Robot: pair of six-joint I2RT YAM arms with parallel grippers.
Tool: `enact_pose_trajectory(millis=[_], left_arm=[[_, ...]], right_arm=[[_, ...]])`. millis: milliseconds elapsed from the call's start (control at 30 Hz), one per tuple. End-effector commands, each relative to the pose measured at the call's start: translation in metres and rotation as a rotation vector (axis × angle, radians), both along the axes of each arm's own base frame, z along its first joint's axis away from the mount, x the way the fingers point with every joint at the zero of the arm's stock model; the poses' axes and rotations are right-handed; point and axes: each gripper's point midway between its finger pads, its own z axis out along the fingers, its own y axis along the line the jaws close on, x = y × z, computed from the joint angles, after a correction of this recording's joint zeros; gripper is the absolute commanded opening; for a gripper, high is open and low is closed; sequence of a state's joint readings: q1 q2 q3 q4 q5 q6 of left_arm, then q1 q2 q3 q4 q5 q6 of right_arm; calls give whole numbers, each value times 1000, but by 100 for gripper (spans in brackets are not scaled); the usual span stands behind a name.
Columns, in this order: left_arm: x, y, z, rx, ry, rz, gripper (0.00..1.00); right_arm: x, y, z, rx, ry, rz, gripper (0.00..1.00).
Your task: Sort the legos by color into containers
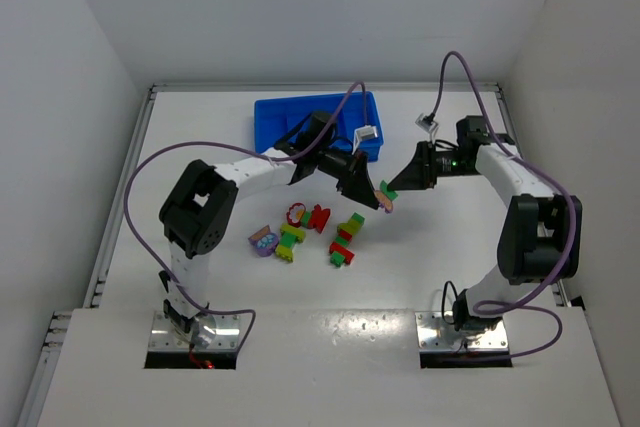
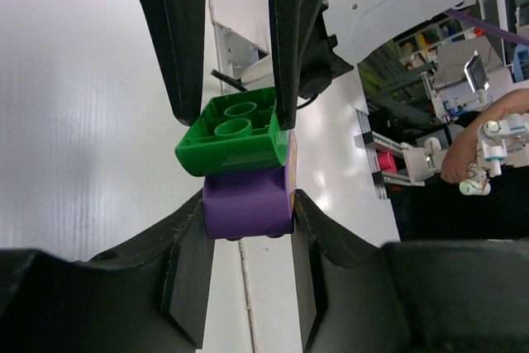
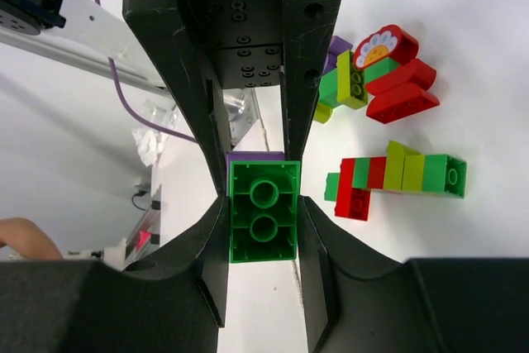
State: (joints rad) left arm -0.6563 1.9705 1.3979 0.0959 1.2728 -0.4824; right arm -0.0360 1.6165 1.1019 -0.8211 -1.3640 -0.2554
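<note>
The purple brick (image 2: 246,202) is clamped between the left arm's fingers (image 2: 188,274), and the green brick (image 3: 264,211) joined to it is clamped between the right arm's fingers (image 3: 211,258). The pair is held above the surface (image 1: 430,257), its long axis running from one arm to the other. The blue tray (image 1: 275,117) lies beyond, nearer the left arm. Its compartments are partly hidden by that arm.

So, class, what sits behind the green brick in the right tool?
A purple brick, joined to the green brick and held by the left tool; mostly covered in the right wrist view.
</note>
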Motion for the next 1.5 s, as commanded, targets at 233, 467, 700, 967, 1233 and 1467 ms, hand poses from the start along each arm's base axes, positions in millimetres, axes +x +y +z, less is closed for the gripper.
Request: enact_pose_trajectory(millis=[233, 467, 700, 967, 1233, 1467], left_arm=[[-4, 6, 4, -30, -62, 6, 0], [-14, 17, -6, -4, -92, 17, 0], [21, 39, 2, 60, -240, 167, 0], [163, 113, 10, 406, -501, 779, 0], [244, 124, 15, 520, -585, 956, 0], [274, 122, -14, 583, -614, 972, 0]], right_arm=[[22, -7, 19, -27, -178, -12, 0], [40, -20, 25, -30, -193, -55, 0], [67, -34, 22, -64, -192, -112, 0], [174, -39, 39, -240, -248, -491, 0], [243, -12, 18, -392, -278, -604, 0], [276, 1, -18, -517, -301, -650, 0]])
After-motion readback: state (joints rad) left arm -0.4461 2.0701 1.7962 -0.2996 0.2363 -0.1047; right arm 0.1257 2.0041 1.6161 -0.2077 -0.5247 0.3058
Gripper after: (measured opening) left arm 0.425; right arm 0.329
